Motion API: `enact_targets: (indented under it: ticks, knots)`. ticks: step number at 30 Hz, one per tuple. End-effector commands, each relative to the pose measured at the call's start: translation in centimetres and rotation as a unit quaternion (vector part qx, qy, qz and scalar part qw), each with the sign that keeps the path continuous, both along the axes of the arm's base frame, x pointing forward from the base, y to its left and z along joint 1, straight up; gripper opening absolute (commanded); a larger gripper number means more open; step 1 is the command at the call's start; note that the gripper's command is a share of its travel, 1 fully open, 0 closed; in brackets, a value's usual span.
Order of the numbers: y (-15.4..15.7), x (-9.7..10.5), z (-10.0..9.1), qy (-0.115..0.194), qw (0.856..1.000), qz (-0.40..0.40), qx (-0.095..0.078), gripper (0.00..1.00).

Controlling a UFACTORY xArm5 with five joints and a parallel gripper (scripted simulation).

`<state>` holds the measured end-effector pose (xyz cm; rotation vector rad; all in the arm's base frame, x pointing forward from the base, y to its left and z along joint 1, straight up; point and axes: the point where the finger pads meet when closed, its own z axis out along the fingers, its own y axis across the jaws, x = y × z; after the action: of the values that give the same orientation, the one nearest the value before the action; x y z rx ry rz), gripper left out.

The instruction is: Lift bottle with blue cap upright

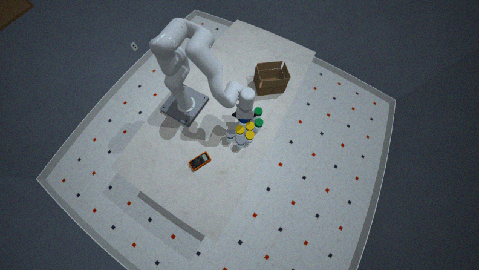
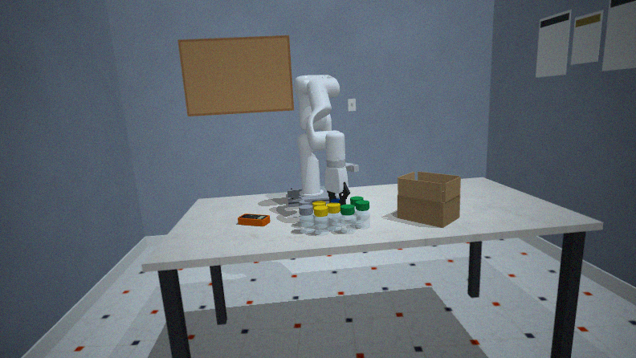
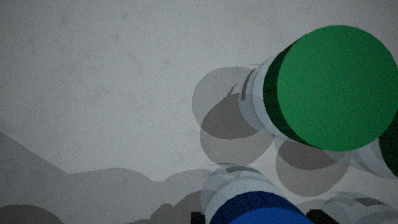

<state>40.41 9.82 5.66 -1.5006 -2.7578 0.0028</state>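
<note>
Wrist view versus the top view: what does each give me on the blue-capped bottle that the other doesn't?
Only the wrist view shows the blue cap at close range, centred at the bottom edge between the two dark fingers, with a green-capped bottle just beyond it.

Only the top view shows the whole cluster: yellow-capped bottles, a grey-capped bottle, all upright, plus the cardboard box and the orange meter. There the wrist hides most of the blue cap.

Both show the gripper shut on the blue-capped bottle, with green caps alongside.
</note>
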Motion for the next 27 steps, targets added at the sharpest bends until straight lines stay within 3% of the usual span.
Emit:
enact_targets:
  ticks: [1, 27]
  knots:
    - [0.0, 0.1, 0.1, -0.002, 1.0, 0.0, 0.0, 0.0]
    - [0.0, 0.1, 1.6, -0.002, 1.0, 0.0, 0.001, 0.0]
